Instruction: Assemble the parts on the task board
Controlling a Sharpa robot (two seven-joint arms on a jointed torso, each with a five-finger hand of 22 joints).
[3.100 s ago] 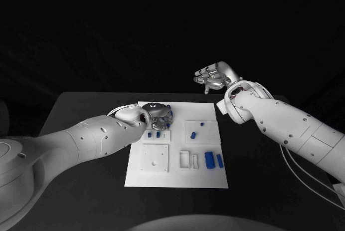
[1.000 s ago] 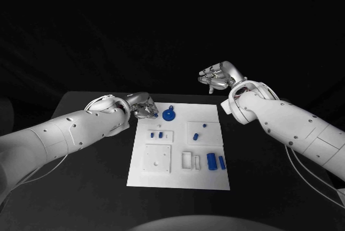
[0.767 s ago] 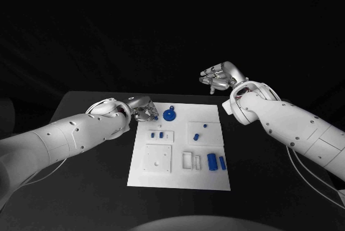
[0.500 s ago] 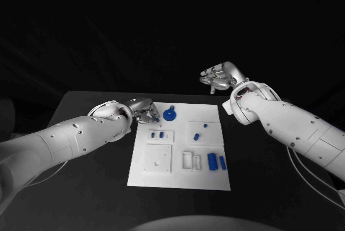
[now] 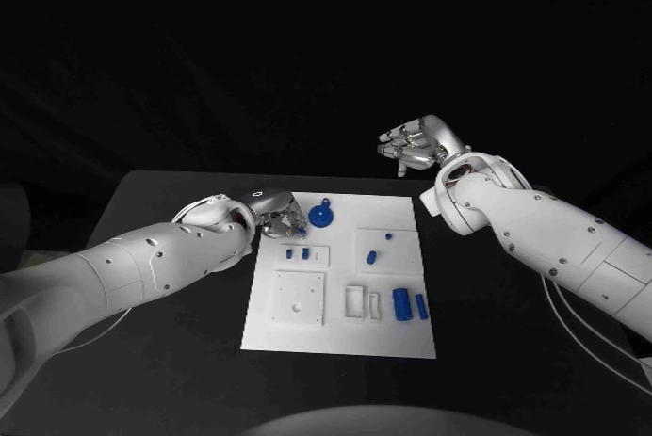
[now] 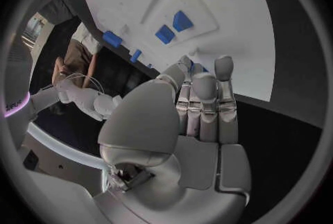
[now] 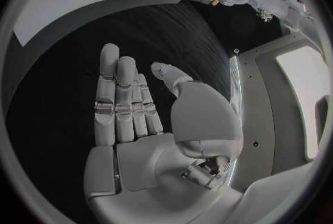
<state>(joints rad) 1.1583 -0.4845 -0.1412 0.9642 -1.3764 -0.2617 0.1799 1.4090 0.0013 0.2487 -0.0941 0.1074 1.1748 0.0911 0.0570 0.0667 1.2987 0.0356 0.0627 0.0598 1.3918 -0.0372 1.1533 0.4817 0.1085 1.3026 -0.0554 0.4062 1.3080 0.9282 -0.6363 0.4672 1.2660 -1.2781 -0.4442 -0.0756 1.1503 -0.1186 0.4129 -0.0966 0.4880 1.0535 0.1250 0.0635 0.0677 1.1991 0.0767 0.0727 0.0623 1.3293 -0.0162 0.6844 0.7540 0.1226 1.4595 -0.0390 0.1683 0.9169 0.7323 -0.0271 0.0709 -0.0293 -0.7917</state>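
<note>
Left hand point(image 5: 276, 213) at board point(image 5: 340, 337) far-left corner, fingers curled, holding a small blue part. Right hand point(image 5: 415, 144) raised beyond tabletop point(image 5: 163, 266), fingers straight, empty.

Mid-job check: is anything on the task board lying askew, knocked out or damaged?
Nothing stands out. The task board lies flat and whole, its small blue parts sit within its recesses, and the round blue part lies at its far end beside the left hand. The right hand hangs apart, holding nothing.
</note>
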